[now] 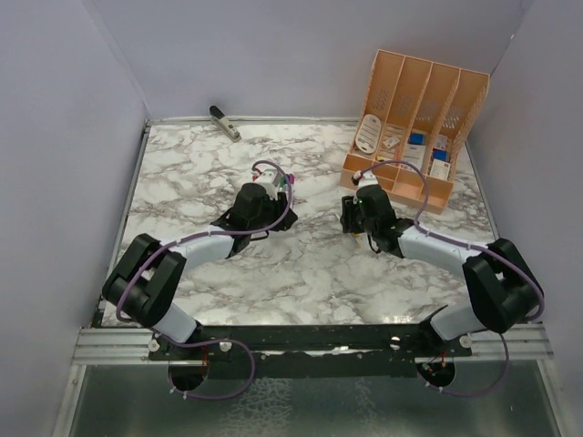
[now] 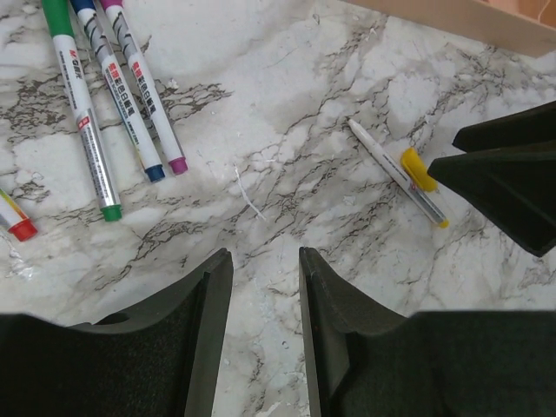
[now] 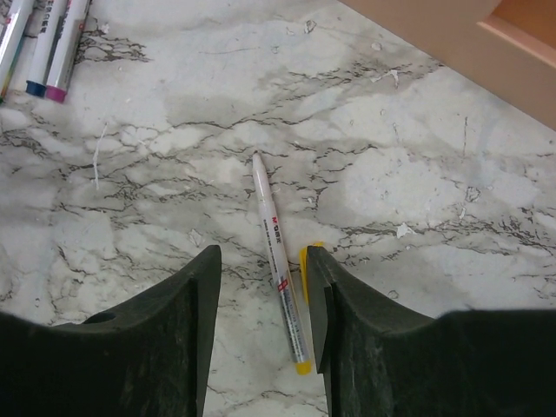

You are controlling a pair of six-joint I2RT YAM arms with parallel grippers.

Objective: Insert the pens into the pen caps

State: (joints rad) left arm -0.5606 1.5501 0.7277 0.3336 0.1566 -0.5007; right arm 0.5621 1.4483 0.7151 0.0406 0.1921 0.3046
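Note:
A white pen point(image 3: 276, 269) with a yellow end lies on the marble between the open fingers of my right gripper point(image 3: 262, 249), which stands low over it. A yellow pen cap point(image 3: 303, 265) lies beside the pen, against the right finger and partly hidden by it. In the left wrist view the same pen point(image 2: 395, 172) and yellow cap point(image 2: 419, 169) lie at the right. Pens with green point(image 2: 87, 130), blue point(image 2: 122, 95) and magenta point(image 2: 148, 95) ends lie together at the top left, with a red-ended one point(image 2: 17, 221) at the edge. My left gripper point(image 2: 265, 252) is open and empty.
An orange desk organiser point(image 1: 414, 109) stands at the back right, close behind the right gripper point(image 1: 351, 214). A grey clip-like tool point(image 1: 225, 122) lies at the back wall. The left gripper point(image 1: 276, 187) is mid-table. Walls enclose the table on three sides.

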